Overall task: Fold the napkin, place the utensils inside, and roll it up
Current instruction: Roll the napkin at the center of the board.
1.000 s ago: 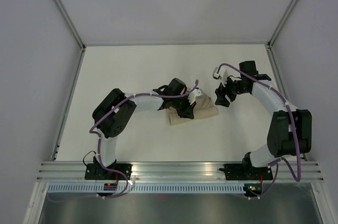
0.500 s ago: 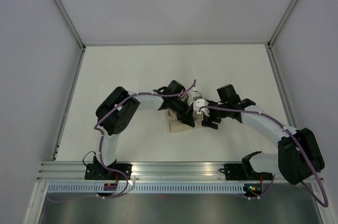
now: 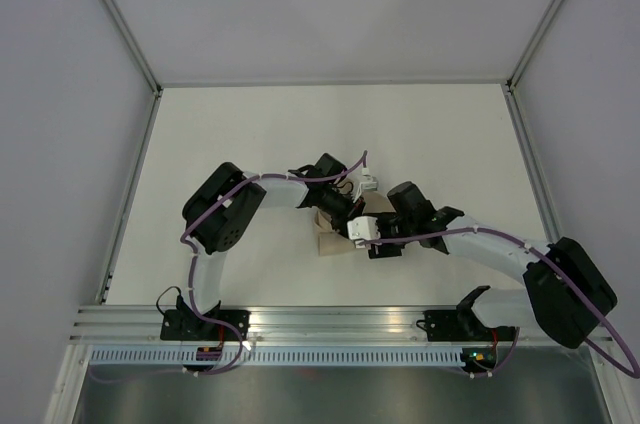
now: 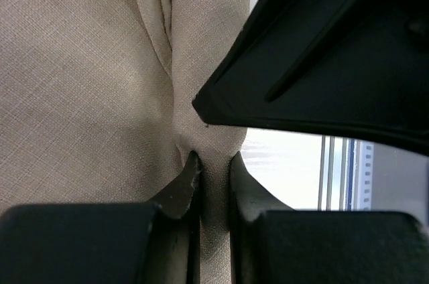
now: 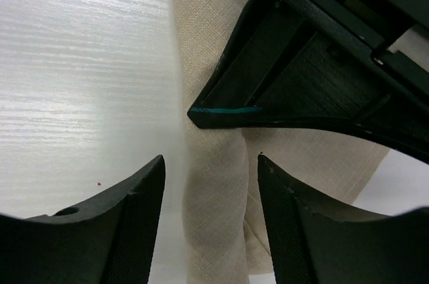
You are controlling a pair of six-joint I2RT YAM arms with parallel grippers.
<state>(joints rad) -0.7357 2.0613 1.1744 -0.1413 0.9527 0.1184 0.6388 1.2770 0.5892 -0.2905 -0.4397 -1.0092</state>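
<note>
While both hands crowd napkin (image 3: 328,242), we note it lies folded and bunched on bench (image 3: 250,134). Left hand (image 4: 213,175) clamped on raised napkin fold, fabric pinched between fingertips. Right hand (image 5: 210,163) at napkin's edge, fingers apart, straddling that edge, nothing gripped. Thin teal strip (image 5: 224,109) shows along right hand's finger, over napkin; we cannot tell what it is.
</note>
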